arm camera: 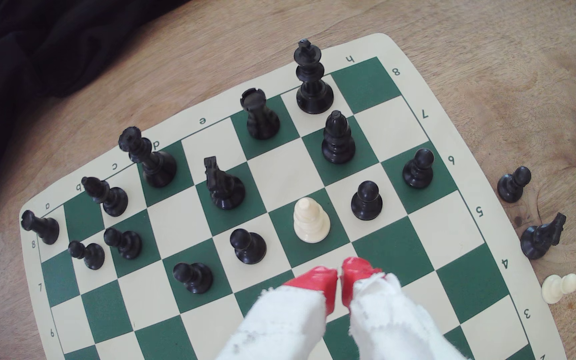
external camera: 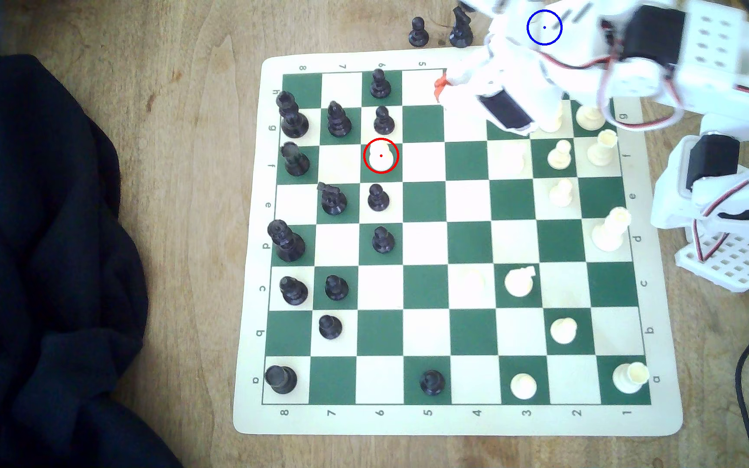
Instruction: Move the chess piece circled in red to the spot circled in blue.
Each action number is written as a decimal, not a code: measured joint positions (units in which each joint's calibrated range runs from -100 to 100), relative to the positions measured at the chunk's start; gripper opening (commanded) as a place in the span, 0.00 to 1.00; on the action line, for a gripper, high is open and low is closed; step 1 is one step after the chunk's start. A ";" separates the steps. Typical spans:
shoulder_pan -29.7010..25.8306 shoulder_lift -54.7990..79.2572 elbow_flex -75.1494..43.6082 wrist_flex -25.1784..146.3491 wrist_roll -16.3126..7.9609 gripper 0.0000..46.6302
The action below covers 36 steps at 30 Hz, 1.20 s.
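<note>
1. the red-tipped gripper [arm camera: 340, 277] hangs clenched and empty just short of the white bishop [arm camera: 311, 219].
2. the bishop stands on a green square, a black pawn [arm camera: 366, 200] at its 2 o'clock in the wrist view.
3. best practice: part the tips first, then descend squarely over it.
4. the arm [external camera: 634, 58] reaches across the board's corner, covering the blue-ringed spot [external camera: 544, 27].

You have a green-and-cream chess mat [external camera: 661, 418] lying on a tan wooden tabletop [external camera: 192, 225]. A dark, crumpled cloth [external camera: 39, 252] covers the tabletop at the exterior view's left. Off the mat's far edge you see a black pawn [external camera: 418, 31] and a black knight [external camera: 461, 28] standing near each other. A black cable [external camera: 748, 360] runs along the exterior view's right.
</note>
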 measured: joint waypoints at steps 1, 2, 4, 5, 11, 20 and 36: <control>0.07 2.09 -1.54 0.40 -0.20 0.06; 0.07 3.52 -2.71 0.80 -0.34 0.05; 0.07 7.12 -5.87 1.59 -0.63 0.05; 0.07 8.97 -7.41 1.83 -0.73 0.05; 0.07 20.36 -15.91 4.06 -1.81 0.15; 1.40 27.15 -16.81 1.12 -1.66 0.26; -0.07 37.03 -20.42 -4.38 -2.54 0.26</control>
